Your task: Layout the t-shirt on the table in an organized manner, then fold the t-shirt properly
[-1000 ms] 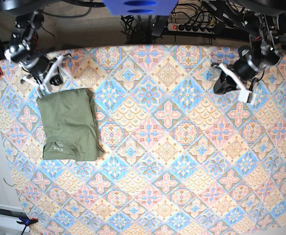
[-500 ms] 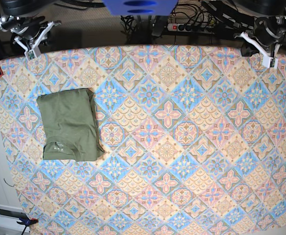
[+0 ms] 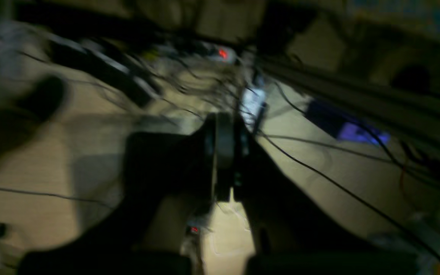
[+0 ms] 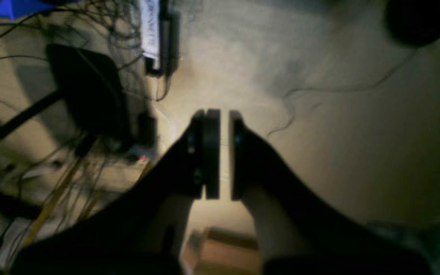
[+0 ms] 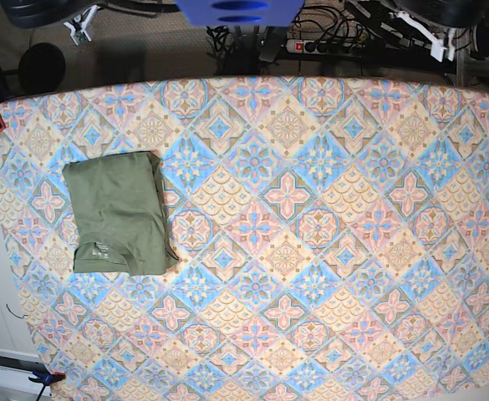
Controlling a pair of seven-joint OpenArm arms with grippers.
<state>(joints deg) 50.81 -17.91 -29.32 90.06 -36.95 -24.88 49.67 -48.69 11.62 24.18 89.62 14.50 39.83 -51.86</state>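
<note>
Arms withdrawn: in the base view we see the folded olive-green cotton t-shirt (image 5: 120,215) lying at nine o'clock on the tile-patterned pink, blue and cream table (image 5: 328,251), both arms gone from above it since a second ago. Left wrist view: left gripper (image 3: 225,152) clenched, empty. Right wrist view: right gripper (image 4: 220,152) nearly closed, empty. We judge folding finished.

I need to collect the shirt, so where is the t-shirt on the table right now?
In the base view the t-shirt lies folded near the left edge of the table, collar toward the near side, with no gripper near it.
</note>
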